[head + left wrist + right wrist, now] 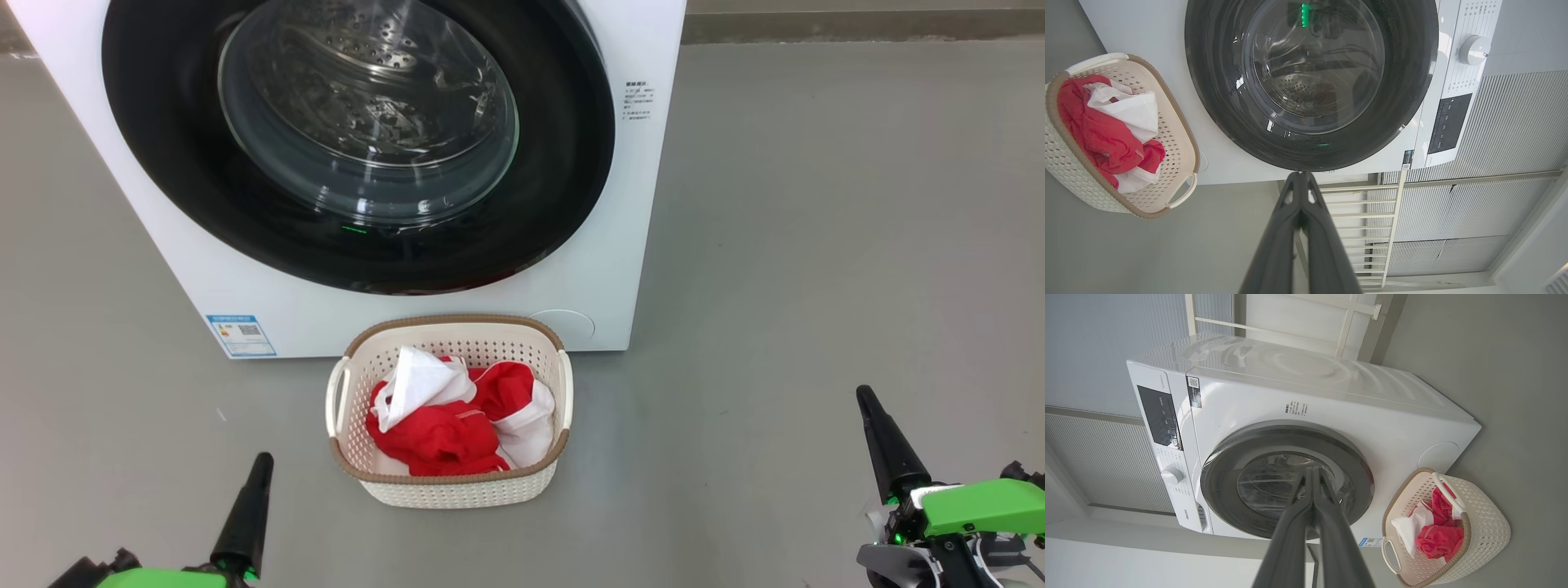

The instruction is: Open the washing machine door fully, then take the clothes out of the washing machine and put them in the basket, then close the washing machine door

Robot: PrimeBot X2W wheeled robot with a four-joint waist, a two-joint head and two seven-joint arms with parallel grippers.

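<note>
Clothes [441, 437] are contained in the basket [359, 482], set lengthwise along the washing machine [620, 245] front. Left gripper [263, 460] and right gripper [863, 394] are closed, empty.

the left gripper [262, 459] is held low at the lower left of the head view, its two dark fingers pressed together and pointed up and slightly right. the right gripper [862, 394] is held at the lower right, likewise closed, its fingers tilted up and slightly left; nothing is gripped by either.
</note>
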